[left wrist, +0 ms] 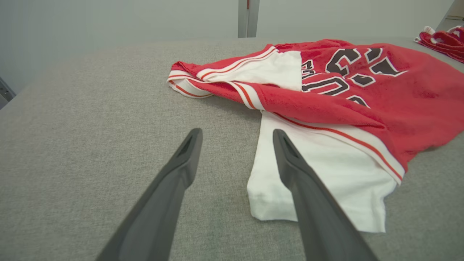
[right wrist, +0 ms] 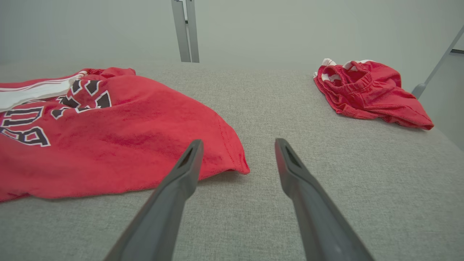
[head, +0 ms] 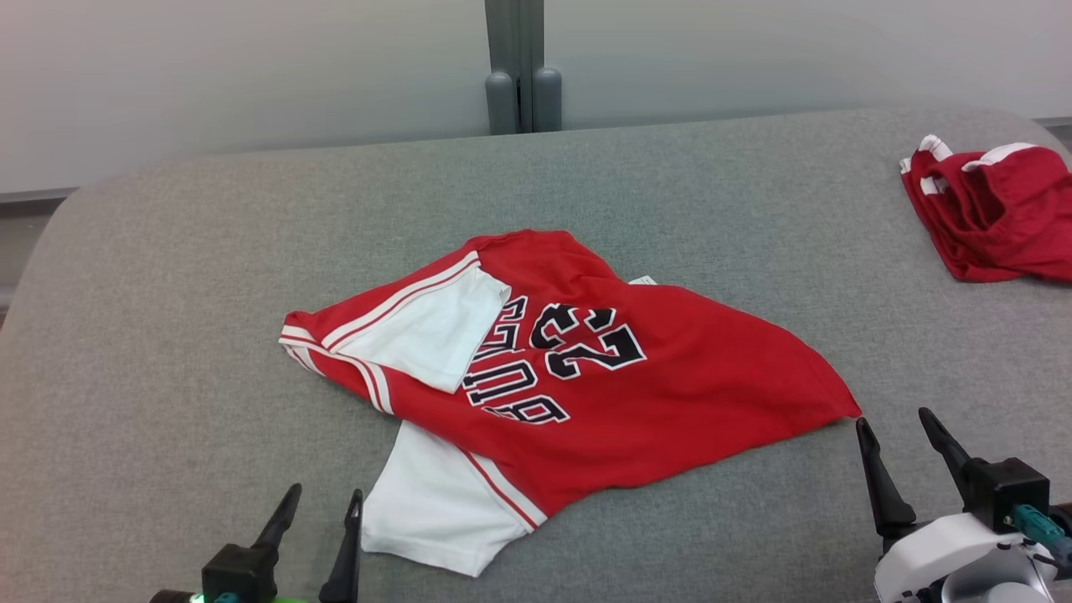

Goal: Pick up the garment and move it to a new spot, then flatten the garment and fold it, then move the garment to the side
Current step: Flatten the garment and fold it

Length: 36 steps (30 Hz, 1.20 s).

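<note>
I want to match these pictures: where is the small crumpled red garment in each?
Head view: small red garment at the right edge, high up.
Left wrist view: small red garment, top right corner, cut off.
Right wrist view: small red garment, upper right.
Shared landmark: grey post at the top edge.

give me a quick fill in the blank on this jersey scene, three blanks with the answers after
1. The jersey on the grey table has a red body and ____ sleeves.
2. The left gripper and the right gripper both stand ____, holding nothing.
3. The second red garment lies bunched up at the far ____ of the table, apart from the jersey.

Missing words: white; open; right
</note>
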Tool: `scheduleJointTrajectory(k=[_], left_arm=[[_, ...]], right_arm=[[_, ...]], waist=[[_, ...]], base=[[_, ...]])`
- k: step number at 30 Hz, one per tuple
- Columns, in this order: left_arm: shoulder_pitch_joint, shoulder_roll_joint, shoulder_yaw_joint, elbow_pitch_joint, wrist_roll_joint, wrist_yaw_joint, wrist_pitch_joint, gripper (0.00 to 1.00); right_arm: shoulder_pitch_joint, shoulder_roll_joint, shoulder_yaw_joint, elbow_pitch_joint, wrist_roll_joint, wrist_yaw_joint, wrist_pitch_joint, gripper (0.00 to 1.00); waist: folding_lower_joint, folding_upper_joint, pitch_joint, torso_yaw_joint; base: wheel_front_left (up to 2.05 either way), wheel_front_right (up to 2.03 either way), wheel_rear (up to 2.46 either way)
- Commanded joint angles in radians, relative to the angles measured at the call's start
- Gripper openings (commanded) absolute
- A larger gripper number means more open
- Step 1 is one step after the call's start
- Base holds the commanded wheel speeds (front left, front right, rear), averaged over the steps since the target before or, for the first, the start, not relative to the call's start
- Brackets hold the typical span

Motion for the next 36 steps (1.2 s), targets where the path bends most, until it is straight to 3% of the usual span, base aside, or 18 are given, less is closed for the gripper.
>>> scheduleJointTrajectory(k=[1,4,14,27,28,29,30,31,36], left_arm=[[-0.029,0.016,-0.025,0.030,-0.016,-0.003,0.001,1.00],[-0.066,0.028,-0.089,0.099,-0.043,-0.003,0.001,1.00],[-0.158,0.041,-0.153,0.247,-0.111,-0.003,0.001,1.00],[-0.204,0.035,-0.290,0.297,-0.176,-0.003,0.004,1.00],[-0.209,0.038,-0.300,0.303,-0.185,-0.003,0.005,0.77],[-0.210,0.036,-0.304,0.308,-0.200,-0.003,0.005,0.16],[-0.212,0.032,-0.315,0.311,-0.210,-0.003,0.005,0.00],[-0.214,0.031,-0.323,0.310,-0.213,-0.003,0.005,0.00],[-0.220,0.033,-0.317,0.270,-0.251,-0.003,0.001,0.00]], right_arm=[[-0.026,-0.006,0.006,0.027,0.007,-0.001,0.000,1.00],[-0.071,-0.018,0.028,0.101,0.003,-0.001,0.000,1.00],[-0.203,-0.024,0.084,0.261,0.029,-0.001,0.000,1.00],[-0.301,-0.009,0.126,0.383,0.092,-0.001,0.000,1.00],[-0.302,-0.006,0.132,0.398,0.100,-0.001,0.000,1.00],[-0.303,-0.004,0.137,0.409,0.107,-0.001,0.000,1.00],[-0.304,0.000,0.145,0.424,0.119,-0.001,0.001,0.38],[-0.306,0.000,0.148,0.428,0.127,-0.001,0.001,0.00],[-0.305,0.004,0.157,0.399,0.148,-0.001,0.000,0.00]], waist=[[0.0000,0.0000,0.027,-0.008],[0.0000,0.0000,0.055,-0.011],[0.0000,0.0000,0.121,-0.008],[0.0000,0.0000,0.153,0.016],[0.0000,0.0000,0.152,0.019],[0.0000,0.0000,0.151,0.021],[0.0000,0.0000,0.150,0.023],[0.0000,0.0000,0.149,0.024],[0.0000,0.0000,0.137,0.020]], base=[[0.00,0.00,0.00],[0.00,0.00,0.00],[0.00,0.00,0.00],[0.00,0.00,0.00],[0.00,0.00,0.00],[0.00,0.00,0.00],[0.00,0.00,0.00],[0.00,0.00,0.00],[0.00,0.00,0.00]])
